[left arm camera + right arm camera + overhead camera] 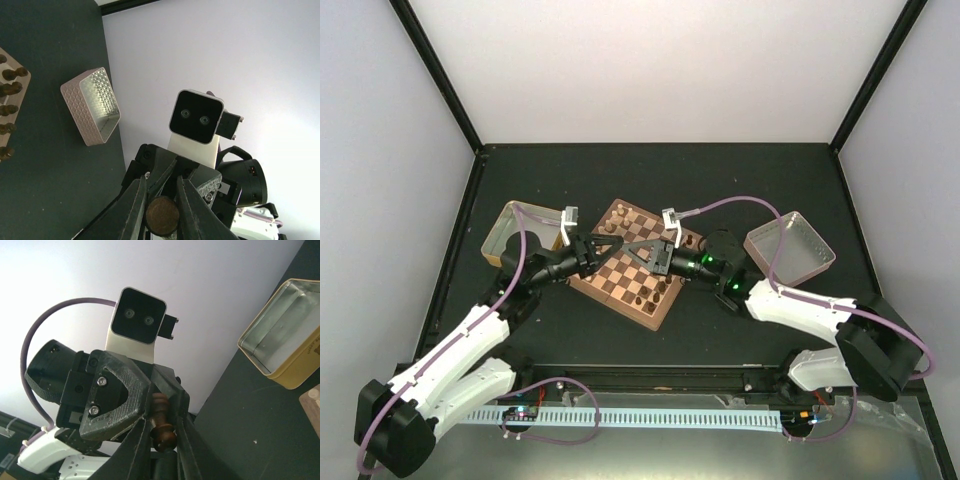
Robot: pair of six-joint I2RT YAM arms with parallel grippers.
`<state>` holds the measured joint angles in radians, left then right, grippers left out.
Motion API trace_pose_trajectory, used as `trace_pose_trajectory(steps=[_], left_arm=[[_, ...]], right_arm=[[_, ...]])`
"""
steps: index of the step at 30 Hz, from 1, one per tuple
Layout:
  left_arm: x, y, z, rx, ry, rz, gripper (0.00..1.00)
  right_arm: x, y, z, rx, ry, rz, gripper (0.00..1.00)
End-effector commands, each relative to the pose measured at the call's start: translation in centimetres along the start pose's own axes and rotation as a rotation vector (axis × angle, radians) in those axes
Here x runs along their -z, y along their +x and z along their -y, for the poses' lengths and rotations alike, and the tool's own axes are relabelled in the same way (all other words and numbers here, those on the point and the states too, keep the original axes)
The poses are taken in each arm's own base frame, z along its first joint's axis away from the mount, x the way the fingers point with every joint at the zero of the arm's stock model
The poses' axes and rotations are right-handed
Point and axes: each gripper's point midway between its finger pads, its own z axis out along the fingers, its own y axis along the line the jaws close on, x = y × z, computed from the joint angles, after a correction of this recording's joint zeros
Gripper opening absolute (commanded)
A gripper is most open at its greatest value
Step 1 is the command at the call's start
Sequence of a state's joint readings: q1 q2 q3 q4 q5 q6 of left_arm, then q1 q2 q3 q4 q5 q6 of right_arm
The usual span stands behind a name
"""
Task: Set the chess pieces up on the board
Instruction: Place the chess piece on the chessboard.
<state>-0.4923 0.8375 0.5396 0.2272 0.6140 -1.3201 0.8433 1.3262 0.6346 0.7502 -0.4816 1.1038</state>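
- Top view: left hand (617,244) and right hand (636,248) meet above the checkered wooden chessboard (620,290).
- Left wrist: left hand pinches a dark brown turned wooden chessman (161,216).
- Right wrist: right hand appears pressed onto it too. The left should let go only once that grip looks firm.

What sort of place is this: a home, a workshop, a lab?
Probably a robotics lab test booth. Plain white walls enclose a black table, a left arm and a right arm are mounted at its near edge, and a chessboard lies in front of them.
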Motion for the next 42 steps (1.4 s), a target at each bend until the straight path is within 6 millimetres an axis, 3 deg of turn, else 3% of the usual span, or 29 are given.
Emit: trace_pose_trajectory(steps=[1,7,10,14,19,21,26,33,42], left_arm=[[0.0,-0.3,0.7,-0.024,0.022,0.014,0.04],[0.0,-0.4,0.3,-0.036,0.005,0.016,0.05],[0.2,-0.6,-0.5,-0.067,-0.043,0.036,0.18],[1.5,-1.1,-3.3,-0.126,-0.181,0.105,0.41],[4.5,-2.2,-7.0,-0.233,-0.401,0.217,0.59],[6.1,-2.9,-7.6,-0.299,-0.471,0.275,0.64],[10.0,-4.0,-6.9,-0.441,-0.594,0.384,0.72],[13.6,-4.1,-5.0,-0.615,-0.697,0.422,0.76],[14.1,-3.5,-4.3,-0.74,-0.65,0.419,0.8]], right_arm=[[-0.7,0.0,-1.3,0.031,-0.011,-0.031,0.12],[-0.5,0.2,-1.2,0.033,0.018,-0.047,0.01],[-0.3,0.3,-0.4,0.061,0.095,-0.071,0.01],[0.4,1.0,2.4,0.1,0.281,-0.153,0.01],[2.1,2.2,6.6,0.219,0.551,-0.329,0.01],[3.2,2.5,8.7,0.263,0.679,-0.407,0.01],[5.0,3.1,12.3,0.359,0.898,-0.591,0.01],[6.1,2.7,14.9,0.442,1.113,-0.756,0.02],[5.7,4.7,17.0,0.433,1.167,-0.899,0.03]])
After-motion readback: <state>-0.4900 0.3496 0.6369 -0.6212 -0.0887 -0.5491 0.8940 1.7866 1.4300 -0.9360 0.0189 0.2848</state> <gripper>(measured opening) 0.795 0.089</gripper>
